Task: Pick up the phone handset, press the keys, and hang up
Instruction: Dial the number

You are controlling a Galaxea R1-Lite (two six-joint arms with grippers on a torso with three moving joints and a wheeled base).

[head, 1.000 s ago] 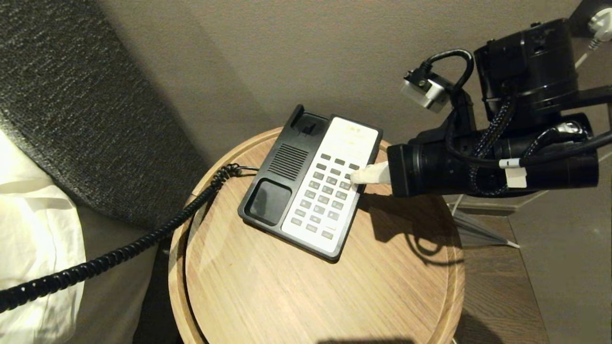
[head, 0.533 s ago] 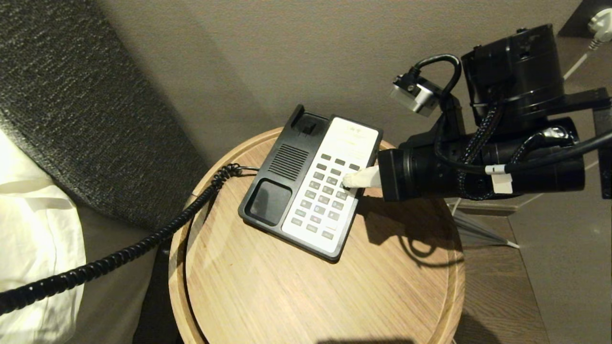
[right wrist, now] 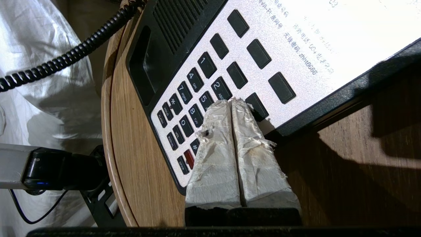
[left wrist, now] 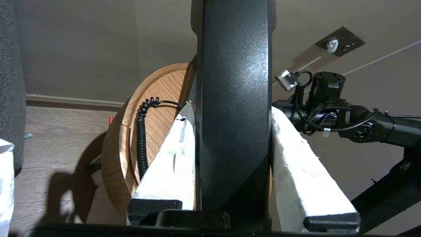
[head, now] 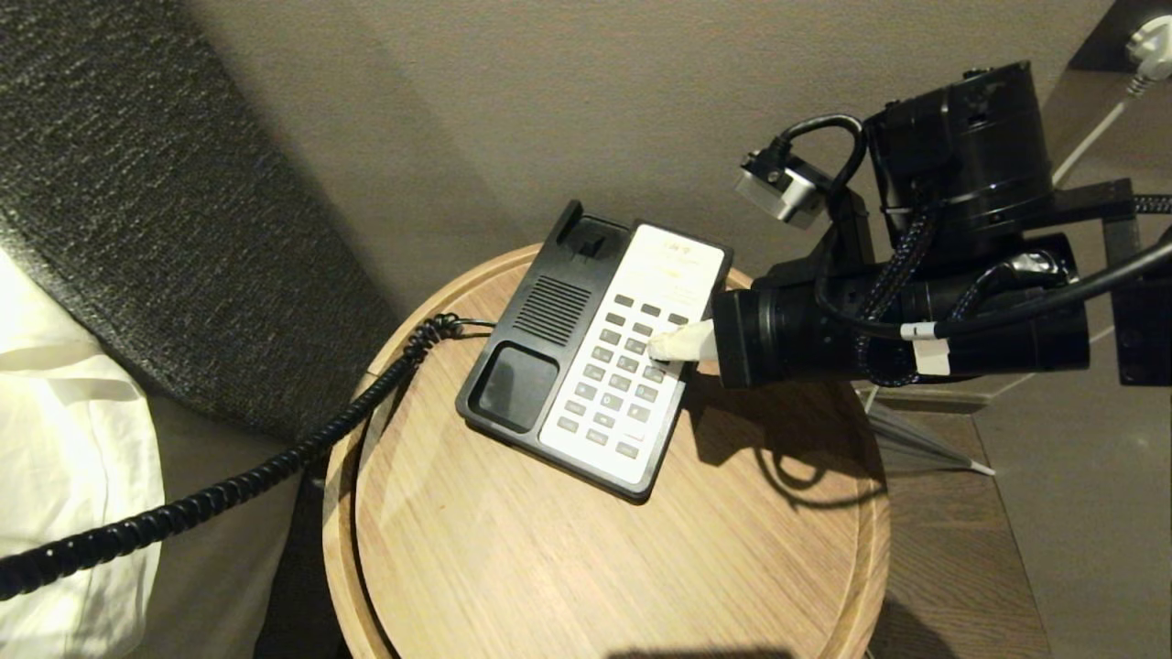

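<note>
The phone handset (left wrist: 233,98), glossy black, is clamped between the white-wrapped fingers of my left gripper (left wrist: 231,110), held off the table to the left and outside the head view. Its coiled cord (head: 229,494) runs from the phone base (head: 540,311) across the table's left edge. The base's cradle is empty. My right gripper (head: 657,348) reaches in from the right, shut, with its two wrapped fingertips (right wrist: 227,105) pressed together on the keys (right wrist: 194,79) near the 5 and the 2.
The phone base sits at the back of a round wooden table (head: 595,567) with a raised rim. White bedding (head: 64,439) and a dark headboard (head: 137,183) lie to the left. A wall socket with a plug (head: 1149,41) is at upper right.
My right gripper has slid a little to the left, further over the keypad. The left gripper keeps its hold on the handset; the phone base has not moved.
</note>
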